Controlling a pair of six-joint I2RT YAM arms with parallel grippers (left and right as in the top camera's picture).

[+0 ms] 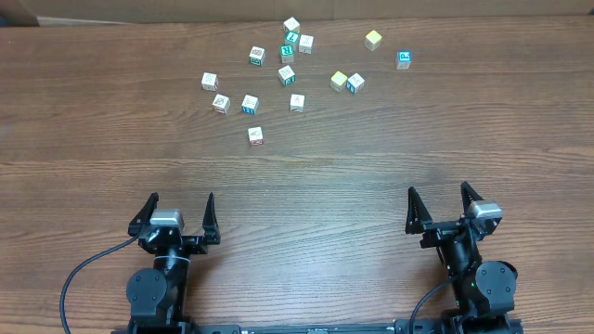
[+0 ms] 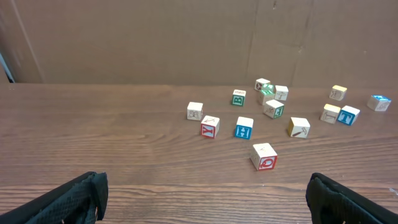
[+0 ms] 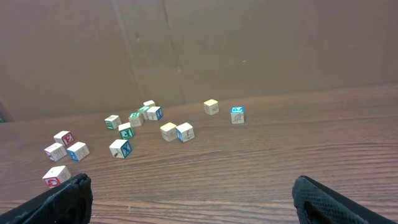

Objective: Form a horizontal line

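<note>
Several small letter cubes lie scattered across the far half of the wooden table; a horizontal line is in view. A yellow-topped cube (image 1: pixel 373 40) and a blue-faced cube (image 1: pixel 404 60) sit apart at the far right. A cream cube (image 1: pixel 339 81) touches a blue-sided one (image 1: pixel 355 83). Nearest the arms is a red-lettered cube (image 1: pixel 255 136) (image 2: pixel 264 156). My left gripper (image 1: pixel 181 202) (image 2: pixel 205 190) is open near the front edge, well short of the cubes. My right gripper (image 1: pixel 438 195) (image 3: pixel 191 190) is open too, with only bare wood between its fingers.
A tight cluster of cubes (image 1: pixel 291 42) sits at the far middle, with a white cube (image 1: pixel 209 82) at the left end of the scatter. A brown cardboard wall (image 2: pixel 186 37) stands behind the table (image 1: pixel 111 139).
</note>
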